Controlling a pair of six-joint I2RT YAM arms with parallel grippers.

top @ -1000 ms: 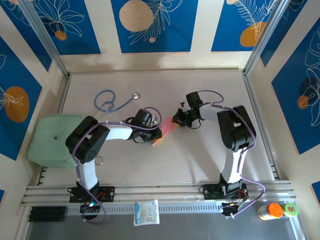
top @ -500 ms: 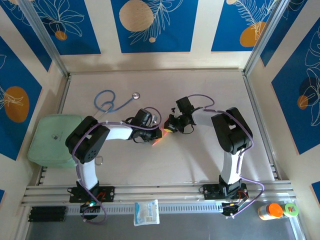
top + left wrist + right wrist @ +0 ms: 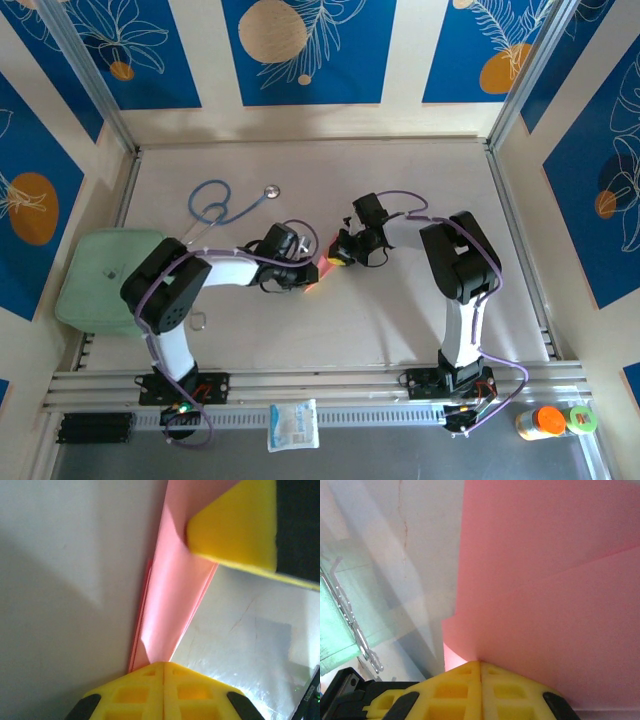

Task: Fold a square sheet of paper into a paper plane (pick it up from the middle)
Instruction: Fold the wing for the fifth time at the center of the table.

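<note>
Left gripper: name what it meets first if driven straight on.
The left gripper would likely meet the right gripper, shut on the same folded pink paper; depth is unclear.

Near the middle of the table [image 3: 400, 320], the paper [image 3: 324, 266] sits between my two grippers: my left gripper [image 3: 310, 272] at its near-left end, my right gripper [image 3: 337, 259] at its far-right end (both touch it). A stethoscope [image 3: 215, 205] lies farther back and to the left. A pad [image 3: 100, 275] lies at the table's left edge, left of my left arm. A packet [image 3: 293, 425] lies on the near ledge between my two bases. From my left wrist, the paper runs from my fingertips [image 3: 165, 690] away to the right gripper's finger.
</note>
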